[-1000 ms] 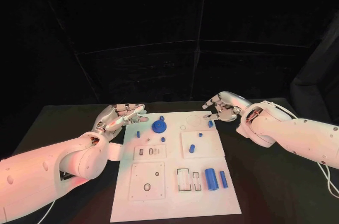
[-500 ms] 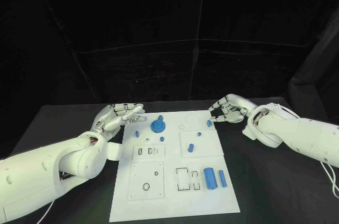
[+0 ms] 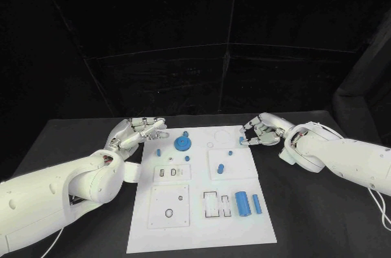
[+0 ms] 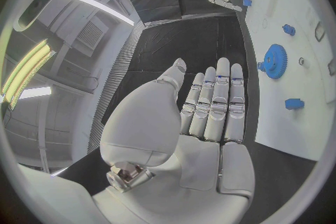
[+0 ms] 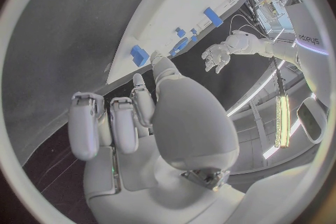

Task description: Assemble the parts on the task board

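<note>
Head view: on the black table point(image 3: 73, 139), the left hand point(image 3: 137, 130) sits by the far left corner of the white task board point(image 3: 199, 235), fingers nearly straight and close together, holding nothing. A round blue gear point(image 3: 182, 143) lies flat just beside it. A blue cylinder point(image 3: 242, 203) lies nearer the front. The right hand point(image 3: 259, 131) curls at the far right edge, touching a small blue block point(image 3: 242, 140); I cannot tell if it grips it.

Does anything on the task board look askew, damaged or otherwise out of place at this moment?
Nothing stands out. The task board lies flat on the black table, with the blue gear and the other blue parts resting loose on it, none broken or off the plate. The left hand and right hand sit at its far corners.
</note>
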